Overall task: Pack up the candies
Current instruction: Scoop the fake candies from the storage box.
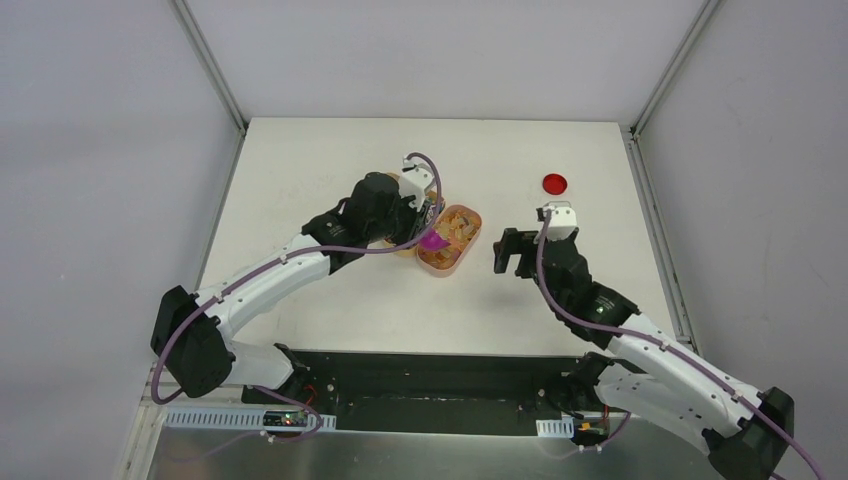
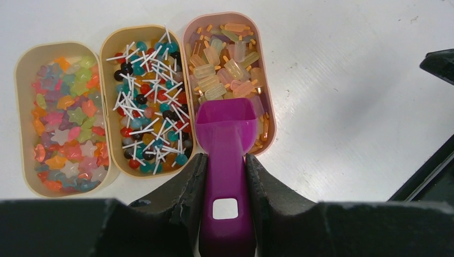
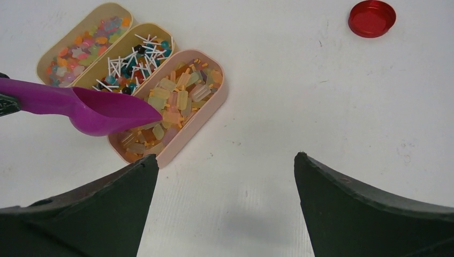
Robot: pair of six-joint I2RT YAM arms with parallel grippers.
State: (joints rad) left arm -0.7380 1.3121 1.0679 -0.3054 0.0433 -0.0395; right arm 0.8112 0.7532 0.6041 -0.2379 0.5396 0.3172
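Clamping scoop (image 2: 225, 134) over gummies (image 2: 214, 75) with left fingers (image 2: 176, 193), right fingers (image 3: 96, 214) apart, red disc (image 3: 372, 17) outside left wrist view.

Red disc (image 3: 372, 18), magenta scoop (image 2: 225, 134), three trays (image 3: 198, 123)

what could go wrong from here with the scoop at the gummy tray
1. The scoop tips into the gummies of the pink tray; pushing on may shove the tray or flick pieces over its rim.
2. The left fingers pinch only the narrow handle, so a loaded scoop could twist and spill into the middle tray.
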